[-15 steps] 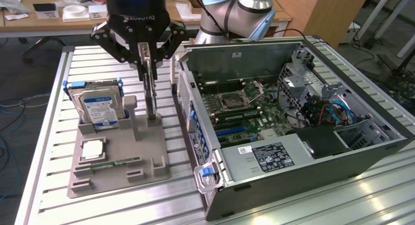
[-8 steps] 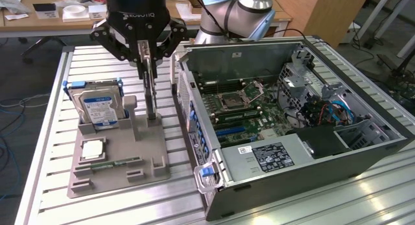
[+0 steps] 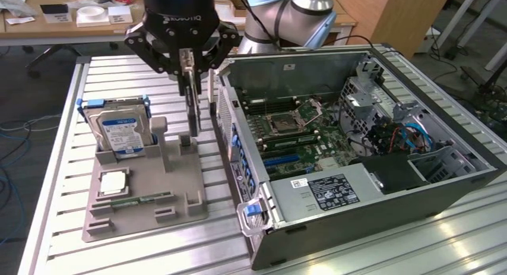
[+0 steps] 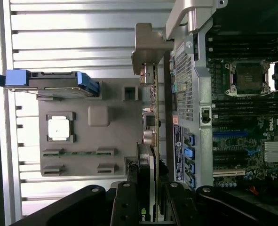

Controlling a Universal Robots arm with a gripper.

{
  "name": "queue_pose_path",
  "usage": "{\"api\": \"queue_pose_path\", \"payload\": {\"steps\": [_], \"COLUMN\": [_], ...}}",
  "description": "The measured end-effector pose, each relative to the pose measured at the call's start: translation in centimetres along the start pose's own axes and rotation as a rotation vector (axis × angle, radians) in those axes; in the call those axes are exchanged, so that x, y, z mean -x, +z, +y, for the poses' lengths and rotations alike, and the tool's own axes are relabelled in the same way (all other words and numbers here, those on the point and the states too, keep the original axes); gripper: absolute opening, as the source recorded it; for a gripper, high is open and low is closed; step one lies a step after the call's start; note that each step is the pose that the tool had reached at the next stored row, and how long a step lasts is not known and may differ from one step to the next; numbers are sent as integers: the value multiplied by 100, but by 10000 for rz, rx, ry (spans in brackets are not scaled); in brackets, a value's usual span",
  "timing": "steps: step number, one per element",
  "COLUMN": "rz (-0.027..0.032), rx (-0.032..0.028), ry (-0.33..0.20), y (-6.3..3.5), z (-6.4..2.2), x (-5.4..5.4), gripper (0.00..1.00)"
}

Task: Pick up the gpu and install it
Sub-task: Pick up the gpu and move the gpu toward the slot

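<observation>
1. Gripper (image 3: 189,68) clenched on the gpu (image 3: 192,106), pinching its upper edge between two dark fingers (image 3: 170,60).
2. Holds the gpu hanging straight down from the fingertips, upright and edge-on, a thin dark strip in the exterior view.
3. Shows a silvery bracket (image 4: 148,44) at one end of the card in the wrist view, close against the outer wall of the case (image 3: 380,209).
4. The card's lower edge touches nothing beneath it.
5. Directly below the gripper: a grey tray (image 3: 135,218) lying flat on a slatted metal table (image 3: 119,73), with a small grey block (image 3: 186,143) just under the card.
6. Beside the gripper, toward the exterior view's left: a hard drive (image 3: 119,129) standing upright in the tray, with blue rails on its sides.
7. Lower on the tray, farther from the gripper: a CPU (image 3: 113,181) lying flat in its recess, and just past it a narrow green RAM stick (image 3: 142,199) lying in a slot.
8. Beside the gripper, toward the exterior view's right: the open case, side panel off, its perforated rear wall nearest the card.
9. Inside the case, apart from the gripper: a motherboard (image 3: 305,138) with a bare socket (image 3: 287,122) and blue slots (image 3: 281,162).
10. Behind and above the gripper: the grey arm (image 3: 297,13).
</observation>
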State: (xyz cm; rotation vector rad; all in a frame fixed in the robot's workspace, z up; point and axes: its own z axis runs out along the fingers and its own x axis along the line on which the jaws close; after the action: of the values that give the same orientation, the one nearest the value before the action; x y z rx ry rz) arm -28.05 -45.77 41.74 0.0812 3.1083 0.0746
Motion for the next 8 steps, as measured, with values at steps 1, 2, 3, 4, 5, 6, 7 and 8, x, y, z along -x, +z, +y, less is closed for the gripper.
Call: {"api": "queue_pose_path", "payload": {"steps": [1, 2, 3, 4, 5, 6, 7, 8], "rz": [0, 0, 0, 1, 1, 2, 2, 2], "rx": [9, 18, 28, 34, 39, 43, 44, 46], "ry": [0, 2, 2, 3, 3, 2, 1, 2], "y": [1, 2, 3, 4, 6, 7, 8, 9], "z": [1, 3, 5, 7, 10, 11, 13, 15], "x": [26, 55, 89, 124, 162, 199, 237, 273], "gripper": [27, 27, 27, 27, 27, 27, 27, 27]}}
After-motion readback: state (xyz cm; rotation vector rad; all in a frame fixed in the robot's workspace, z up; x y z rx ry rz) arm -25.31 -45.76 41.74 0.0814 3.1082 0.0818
